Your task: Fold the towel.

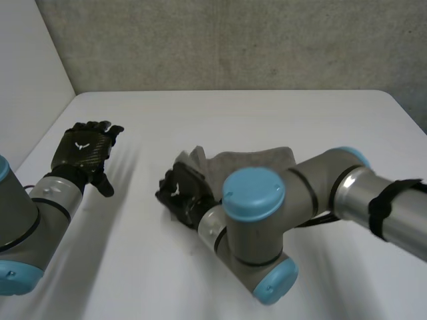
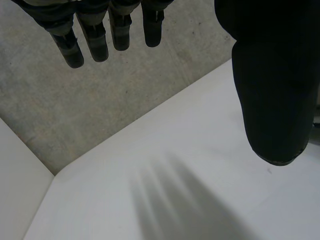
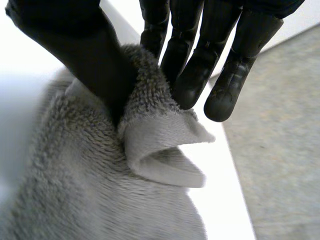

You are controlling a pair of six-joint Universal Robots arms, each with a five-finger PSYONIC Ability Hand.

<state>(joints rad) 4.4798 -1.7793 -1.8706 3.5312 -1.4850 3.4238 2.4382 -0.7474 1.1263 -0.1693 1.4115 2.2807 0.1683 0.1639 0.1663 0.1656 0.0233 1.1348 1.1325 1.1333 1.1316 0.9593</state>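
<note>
The grey towel (image 1: 257,159) is seen bunched on the white surface (image 1: 233,113), under and just beyond the right robot hand (image 1: 181,192), with much of it hidden in the head view by the right arm (image 1: 313,193) reaching across it. In the right wrist view, a raised fold of the towel (image 3: 100,190) is clamped by the right robot hand (image 3: 90,60): the thumb is pressed against one side of the fold and the fingers (image 3: 192,75) are laid against the other. A loose corner of the cloth is curled over just past the fingertips, and the rest is spread below the palm. A strip of bare surface (image 3: 222,190) is seen beside the towel.

The left robot hand (image 1: 85,150) is held well apart from the towel, off to the side of the right robot hand. In the left wrist view its fingers (image 2: 100,40) are kept straight and set apart from the thumb (image 2: 275,90), with the bare surface (image 2: 175,165) lying below the palm. A grey wall (image 2: 125,90) is seen beyond the fingertips, where the surface ends.
</note>
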